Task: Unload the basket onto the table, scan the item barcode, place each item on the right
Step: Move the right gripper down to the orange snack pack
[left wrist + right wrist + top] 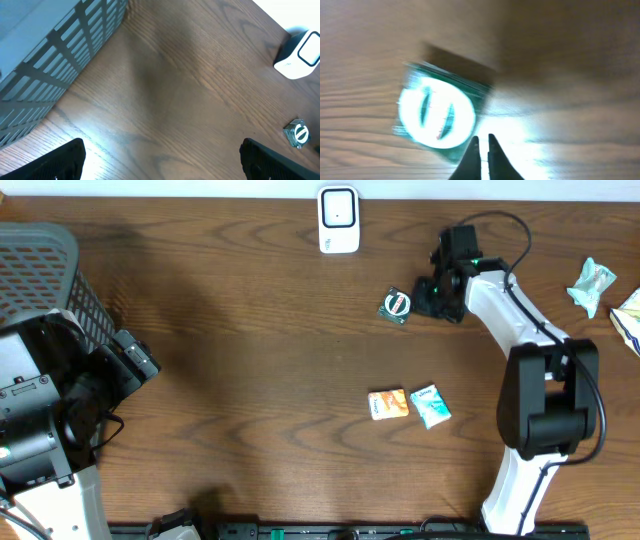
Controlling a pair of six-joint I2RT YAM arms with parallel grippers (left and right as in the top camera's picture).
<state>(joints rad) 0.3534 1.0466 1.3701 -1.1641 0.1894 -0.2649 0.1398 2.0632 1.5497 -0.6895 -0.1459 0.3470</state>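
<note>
Lifting the small green square packet with a white round label (396,305), lying flat on the brown wooden table (250,360) near the white box-shaped scanner (338,220), probably calls for the clenched right gripper (483,142), tips at its edge, to part and straddle it, while the left gripper (161,145) gapes idle.

A robot test bench arranged as a mock shop checkout is indicated; a wood-grain table (250,380) is flanked by a left arm (40,410) and a right arm (530,370) on fixed mounts; a white barcode scanner (338,220) is stood at the far edge; a grey mesh basket (50,265) is set at one corner; an orange packet (388,404) and a blue packet (430,406) are laid loose.
</note>
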